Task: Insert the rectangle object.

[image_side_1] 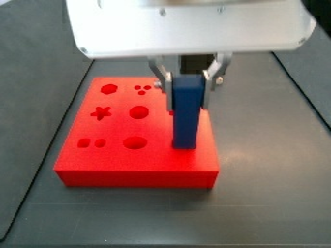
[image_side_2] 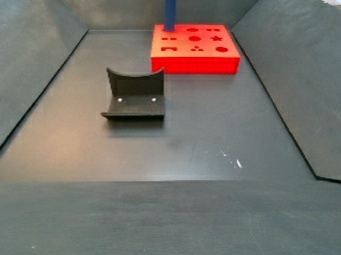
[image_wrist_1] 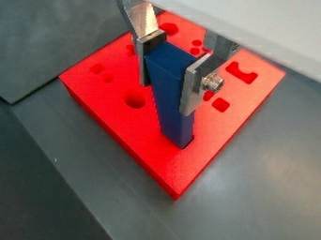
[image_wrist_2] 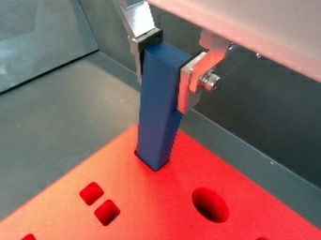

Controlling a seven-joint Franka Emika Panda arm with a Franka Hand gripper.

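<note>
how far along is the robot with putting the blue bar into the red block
Done: the rectangle object stands upright with its lower end in a slot in the red block. In hand: the gripper grips its top, jaws closed on it. Left: letting go and backing off; how deep it sits is unclear.

The desk is a dark grey, smooth surface enclosed by low grey walls, and two things lie directly on it. The red block with shaped holes sits flat at the far end in a side view, and the dark grey notched holder rests nearer the middle, well apart from the block. The tool hangs above the red block, gripping the upright blue rectangle object, whose lower end meets the block's top face, not the desk.
</note>
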